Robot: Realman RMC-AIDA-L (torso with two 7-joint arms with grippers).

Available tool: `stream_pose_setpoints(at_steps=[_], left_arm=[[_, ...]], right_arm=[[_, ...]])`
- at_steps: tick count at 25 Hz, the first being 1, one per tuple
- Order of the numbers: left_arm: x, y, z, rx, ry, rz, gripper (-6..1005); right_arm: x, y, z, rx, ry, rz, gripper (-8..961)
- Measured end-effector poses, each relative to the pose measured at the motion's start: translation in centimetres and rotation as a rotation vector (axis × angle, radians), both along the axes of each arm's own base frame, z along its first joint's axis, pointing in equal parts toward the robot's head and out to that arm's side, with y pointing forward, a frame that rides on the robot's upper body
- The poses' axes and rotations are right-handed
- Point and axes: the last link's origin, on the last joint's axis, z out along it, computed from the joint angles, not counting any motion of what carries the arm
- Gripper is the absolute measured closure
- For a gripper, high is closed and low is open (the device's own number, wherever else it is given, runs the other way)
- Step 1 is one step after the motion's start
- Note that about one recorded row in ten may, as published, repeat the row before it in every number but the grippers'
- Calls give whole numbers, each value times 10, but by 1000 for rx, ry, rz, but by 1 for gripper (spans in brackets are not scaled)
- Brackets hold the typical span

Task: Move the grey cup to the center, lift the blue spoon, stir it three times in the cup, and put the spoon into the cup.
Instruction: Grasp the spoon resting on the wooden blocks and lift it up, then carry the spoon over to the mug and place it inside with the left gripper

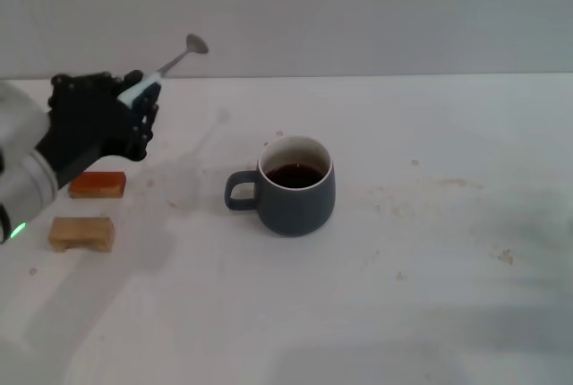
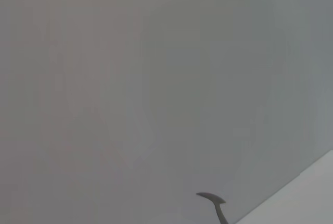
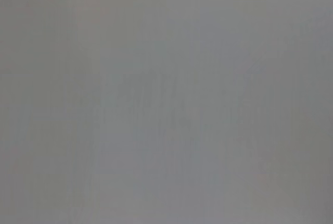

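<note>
1. On the table's left side, a tan block (image 1: 81,233) sits beside an orange block (image 1: 98,184).
2. Cup (image 1: 296,186) stands centrally, handle leftward.
3. Left gripper (image 1: 134,103) clamps the spoon (image 1: 166,66) aloft, handle partly hidden.
4. Right gripper is unseen.

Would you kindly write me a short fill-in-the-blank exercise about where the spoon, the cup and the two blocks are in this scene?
1. The left gripper holds the blue spoon by its ____ end, metal bowl raised.
2. The grey cup stands on the table with its handle toward the robot's ____.
3. The liquid in the cup is dark ____.
4. The orange-red block lies ____ from the robot than the tan wooden block.

Missing words: handle; left; brown; farther
</note>
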Motion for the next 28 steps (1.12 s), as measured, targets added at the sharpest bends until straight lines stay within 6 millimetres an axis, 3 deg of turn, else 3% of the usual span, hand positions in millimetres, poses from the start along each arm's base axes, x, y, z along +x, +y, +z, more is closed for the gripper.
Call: stream_pose_setpoints(at_steps=[3, 9, 14, 28], left_arm=[[3, 0, 1, -1, 8, -1, 826], [37, 3, 0, -34, 149, 3, 826], [54, 3, -7, -61, 233, -2, 826], [76, 3, -7, -171, 330, -12, 825]], right_arm=[[4, -4, 1, 4, -1, -14, 955], [13, -11, 5, 28, 5, -54, 955], [19, -17, 7, 36, 3, -77, 955], [29, -27, 10, 36, -14, -111, 955]])
